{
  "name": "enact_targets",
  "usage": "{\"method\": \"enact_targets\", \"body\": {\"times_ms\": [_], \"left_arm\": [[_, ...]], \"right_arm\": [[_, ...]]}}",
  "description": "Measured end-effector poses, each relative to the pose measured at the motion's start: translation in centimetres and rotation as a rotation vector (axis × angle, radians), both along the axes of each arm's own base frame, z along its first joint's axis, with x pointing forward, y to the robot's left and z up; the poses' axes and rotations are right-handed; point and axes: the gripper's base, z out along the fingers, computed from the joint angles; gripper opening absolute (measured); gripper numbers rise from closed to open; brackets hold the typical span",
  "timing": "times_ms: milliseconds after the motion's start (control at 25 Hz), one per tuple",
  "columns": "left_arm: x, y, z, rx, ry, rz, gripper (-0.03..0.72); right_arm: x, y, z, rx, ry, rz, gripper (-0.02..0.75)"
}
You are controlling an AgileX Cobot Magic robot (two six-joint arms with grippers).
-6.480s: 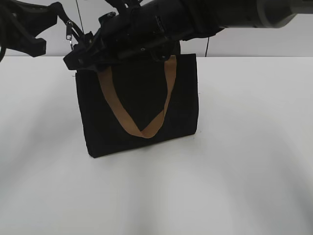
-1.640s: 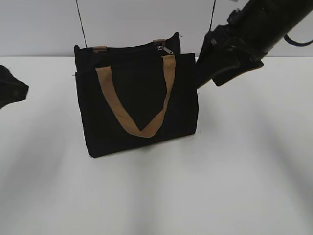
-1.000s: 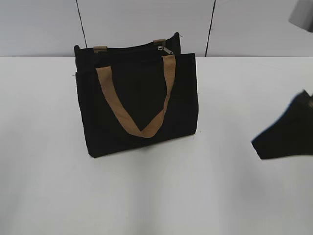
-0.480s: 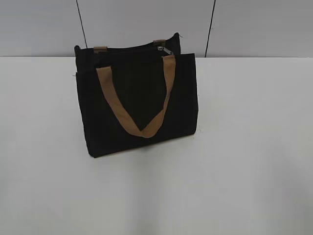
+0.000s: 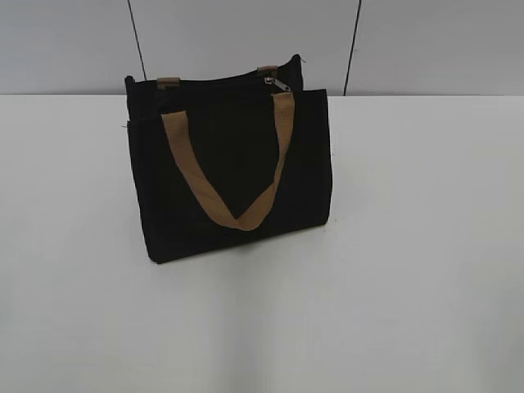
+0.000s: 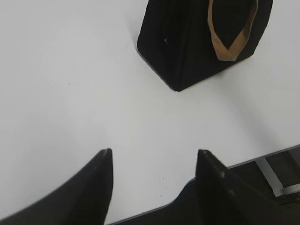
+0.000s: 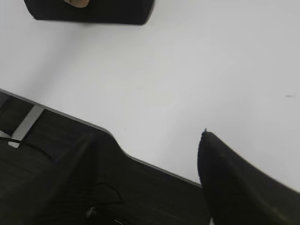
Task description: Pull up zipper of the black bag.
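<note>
The black bag (image 5: 237,172) stands upright on the white table (image 5: 409,246), with a tan handle (image 5: 233,219) hanging down its front. Its silver zipper pull (image 5: 278,83) sits at the right end of the top edge. No gripper shows in the exterior view. In the left wrist view the bag (image 6: 187,42) is at the top right, and my left gripper (image 6: 154,157) is open and empty near the table's front edge. In the right wrist view the bag's bottom (image 7: 89,10) is at the top left. My right gripper (image 7: 147,140) is open and empty over the table edge.
The table's front edge (image 6: 243,161) and the metal frame below it (image 6: 272,176) show in the left wrist view. The table edge also shows in the right wrist view (image 7: 70,119). A grey wall (image 5: 246,41) with two black cables stands behind the bag.
Both arms have drawn back from the bag's top and left the exterior view. The zipper pull now sits at the right end of the bag's top. The bag has not moved.
</note>
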Motion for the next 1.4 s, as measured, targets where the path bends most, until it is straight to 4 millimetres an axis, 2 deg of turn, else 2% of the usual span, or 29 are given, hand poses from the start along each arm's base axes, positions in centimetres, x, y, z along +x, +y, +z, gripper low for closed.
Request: {"method": "enact_targets", "body": {"times_ms": [400,1040,1400], "left_arm": [[0.7,-0.5,-0.1,-0.016,-0.066,-0.017,0.424],[0.7,-0.5,-0.1,-0.018,-0.070,-0.017,0.394],[0.5,-0.6,-0.1,-0.012,-0.072,0.161,0.329]], "right_arm": [[1.2,-1.0,-0.3,-0.095,-0.087,-0.089,0.498],[1.3,-1.0,-0.3,-0.096,-0.096,-0.113,0.490],[1.3,-0.9,-0.3,-0.105,-0.086,-0.317,0.490]]}}
